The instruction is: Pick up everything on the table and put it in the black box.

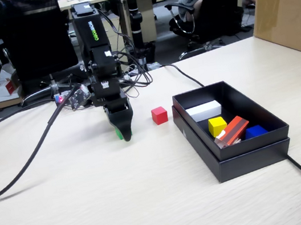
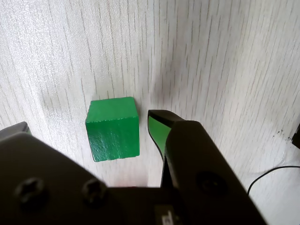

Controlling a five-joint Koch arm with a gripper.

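In the wrist view the green cube (image 2: 113, 129) rests on the table (image 2: 211, 56) between my gripper's (image 2: 89, 124) jaws. The jaws stand open, with a small gap between the cube and the right fingertip (image 2: 159, 123) and a wider one on the left. In the fixed view the gripper (image 1: 124, 132) is down at the tabletop and only a sliver of the green cube (image 1: 119, 134) shows beside it. The red cube (image 1: 159, 115) sits on the table (image 1: 126, 209) between gripper and black box (image 1: 250, 152). The yellow cube (image 1: 217, 125) lies inside the box.
The box also holds a white block (image 1: 204, 110), an orange-red striped block (image 1: 232, 131) and a blue piece (image 1: 255, 131). A brown carton (image 1: 288, 3) stands at the back right. Black cables (image 1: 15, 169) cross the table at left and run past the box's near right corner.
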